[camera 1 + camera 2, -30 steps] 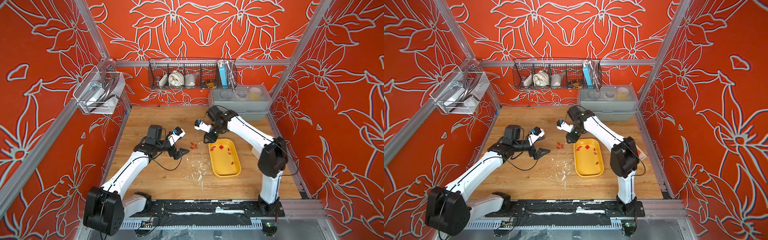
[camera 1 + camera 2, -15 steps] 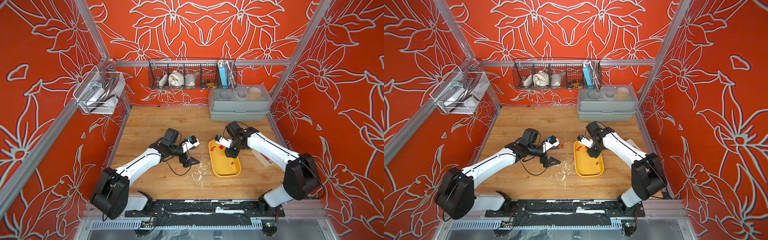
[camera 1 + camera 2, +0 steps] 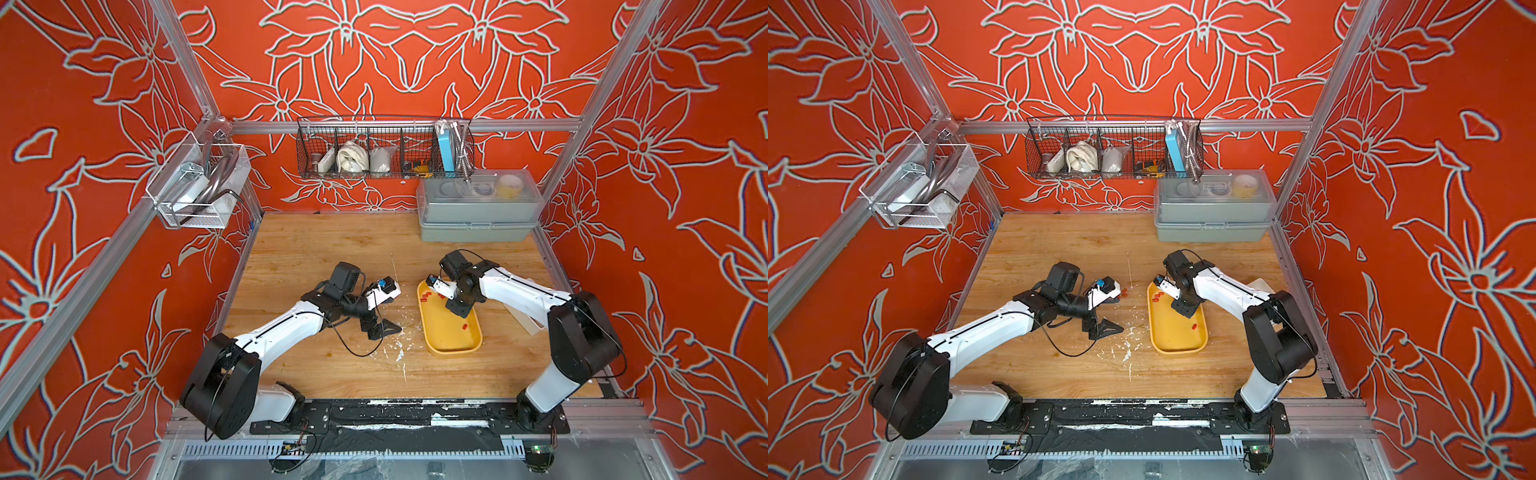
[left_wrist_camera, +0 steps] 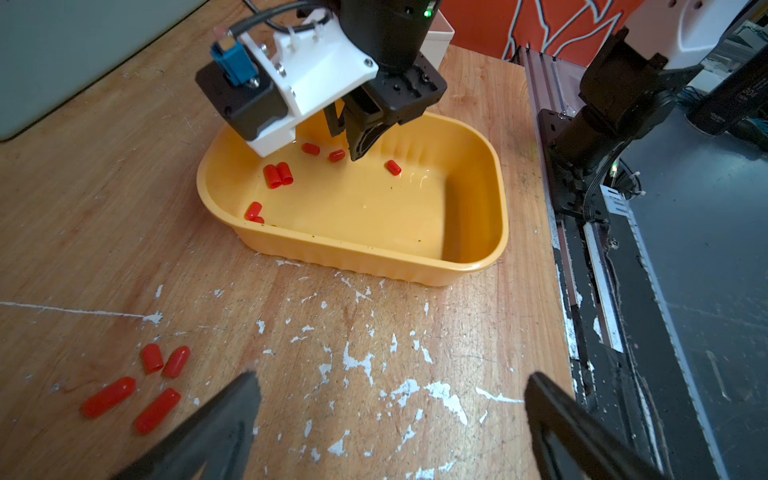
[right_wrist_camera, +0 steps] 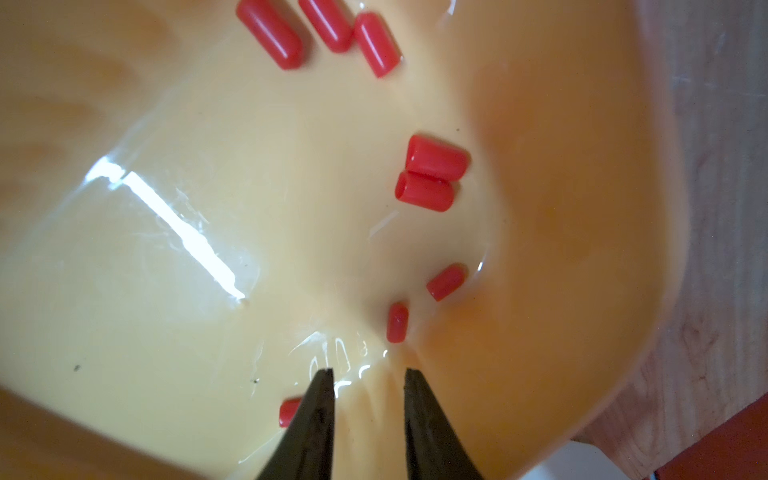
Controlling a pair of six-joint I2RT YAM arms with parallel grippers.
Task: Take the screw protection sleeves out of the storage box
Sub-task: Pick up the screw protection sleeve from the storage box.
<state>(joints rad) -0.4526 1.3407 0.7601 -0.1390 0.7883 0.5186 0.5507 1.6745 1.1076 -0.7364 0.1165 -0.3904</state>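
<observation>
The yellow storage box [image 3: 446, 338] [image 3: 1177, 345] lies right of the table's middle. Several red screw protection sleeves [image 5: 432, 178] lie on its floor, mostly at the far end [image 3: 424, 296]. My right gripper [image 5: 368, 372] [image 3: 457, 309] points down inside the box, jaws a narrow gap apart with nothing between them. One sleeve [image 5: 289, 409] lies just beside a finger. My left gripper [image 4: 392, 378] [image 3: 384, 328] is wide open and empty, well above the table left of the box [image 4: 374, 257]. Several sleeves [image 4: 137, 390] lie on the wood beside it.
A grey lidded box [image 3: 478, 216] stands at the back right, below a wire basket [image 3: 384, 149] on the back wall. A clear basket [image 3: 199, 187] hangs on the left wall. A white dish [image 3: 524, 322] sits under the right forearm. White flecks [image 4: 440, 395] mark the wood.
My right gripper has moved from the table by the box's far left corner into the box, and its jaws have narrowed. The left gripper has moved right, nearer the box.
</observation>
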